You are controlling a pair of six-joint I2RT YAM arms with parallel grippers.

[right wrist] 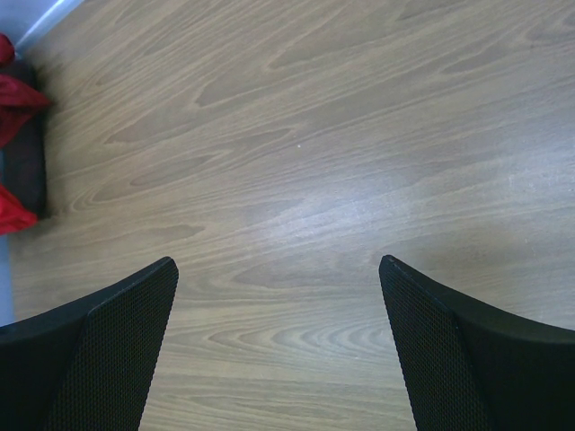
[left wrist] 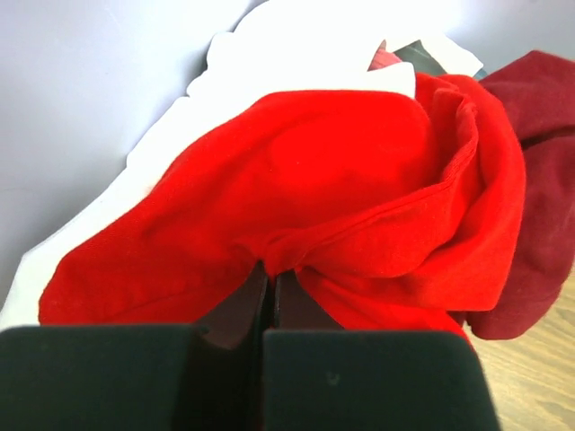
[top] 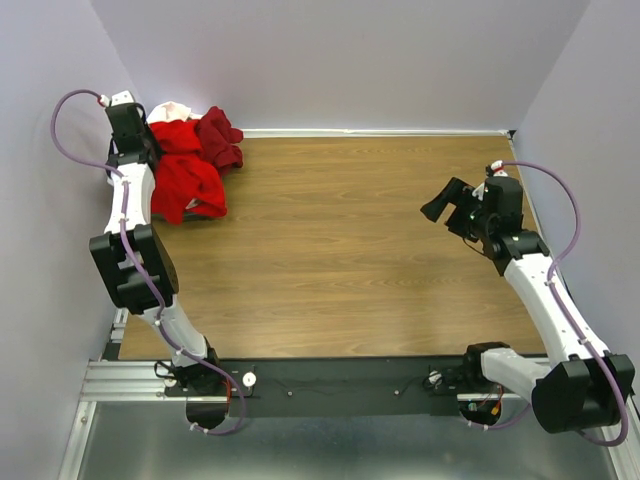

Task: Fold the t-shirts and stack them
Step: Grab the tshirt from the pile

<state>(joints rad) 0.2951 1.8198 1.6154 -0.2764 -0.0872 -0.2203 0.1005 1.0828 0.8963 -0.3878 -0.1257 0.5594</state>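
Observation:
The t-shirts lie heaped in the far left corner of the table. The bright red t-shirt (top: 185, 170) is crumpled on top, the darker maroon t-shirt (top: 220, 135) lies to its right, and the white t-shirt (top: 172, 108) peeks out behind. In the left wrist view my left gripper (left wrist: 269, 278) is shut on a fold of the bright red t-shirt (left wrist: 341, 171), with the maroon t-shirt (left wrist: 548, 180) at the right and the white t-shirt (left wrist: 296, 45) behind. My right gripper (top: 447, 203) is open and empty above bare wood at the right; it also shows in the right wrist view (right wrist: 278, 269).
The wooden table (top: 350, 250) is walled by grey panels at the back and both sides. A black strip (top: 330, 380) with both arm bases runs along the near edge.

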